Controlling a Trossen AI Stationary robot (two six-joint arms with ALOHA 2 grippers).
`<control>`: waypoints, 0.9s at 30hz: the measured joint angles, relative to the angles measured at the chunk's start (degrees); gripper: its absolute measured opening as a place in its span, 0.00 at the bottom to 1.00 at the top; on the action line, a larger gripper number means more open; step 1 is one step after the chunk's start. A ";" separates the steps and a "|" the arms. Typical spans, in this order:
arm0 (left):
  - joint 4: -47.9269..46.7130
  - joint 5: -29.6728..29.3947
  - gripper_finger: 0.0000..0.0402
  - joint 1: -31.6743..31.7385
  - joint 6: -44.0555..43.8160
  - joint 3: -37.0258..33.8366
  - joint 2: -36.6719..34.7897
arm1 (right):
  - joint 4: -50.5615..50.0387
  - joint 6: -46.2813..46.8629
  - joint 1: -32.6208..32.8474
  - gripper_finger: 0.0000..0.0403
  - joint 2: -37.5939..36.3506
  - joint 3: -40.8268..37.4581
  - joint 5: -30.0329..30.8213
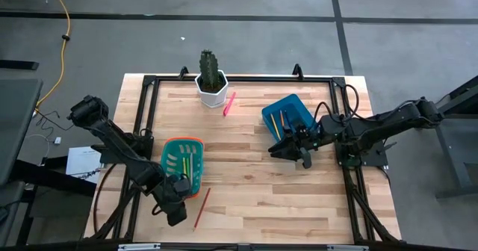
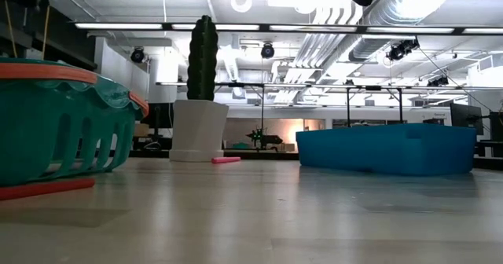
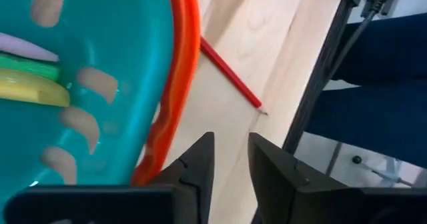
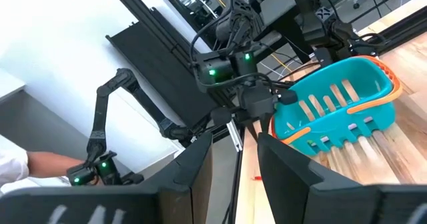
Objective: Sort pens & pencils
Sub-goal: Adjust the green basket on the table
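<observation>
- A pale wooden table [image 1: 254, 184] ringed by a black frame stands on a grey concrete floor; the low view looks across it into a bright workshop with ducts and strip lights overhead.
- The pens lie in the teal basket [image 1: 171, 151] with the orange rim on the left side of the table: a green pen [image 3: 30, 65] and a yellow pen [image 3: 33, 91] lie side by side inside it.
- A hot-pink pen [image 1: 229, 103] lies loose on the far part of the table, just right of the potted cactus [image 1: 210, 78].
- Pencils [image 1: 281, 120] sit in the blue bin [image 1: 302, 107] right of centre.
- One red pencil [image 1: 202, 208] lies on the bare wood at the near edge, just right of the teal basket.
- The left gripper [image 1: 179, 186] hangs at the basket's near rim, its fingers a narrow gap apart and grasping nothing.
- The right gripper [image 1: 282, 148] sits just near of the blue bin, pointing left, jaws released and empty.
- A person's white sleeve [image 4: 17, 159] shows beyond the table's near side.
</observation>
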 joint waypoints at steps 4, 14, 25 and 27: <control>-2.31 -1.85 0.14 0.01 0.33 0.04 0.00 | -0.07 0.05 -0.74 0.27 0.00 0.00 -0.20; -13.70 -4.81 0.15 1.55 4.52 3.39 -0.13 | -0.04 0.64 -3.51 0.27 0.00 0.00 -2.45; -20.81 -4.74 0.19 8.44 14.56 3.52 -0.13 | 0.00 0.65 -3.54 0.27 0.00 0.00 -2.45; -22.73 -4.61 0.18 9.93 16.83 3.52 -0.13 | 0.02 0.92 -3.54 0.27 0.00 0.00 -2.43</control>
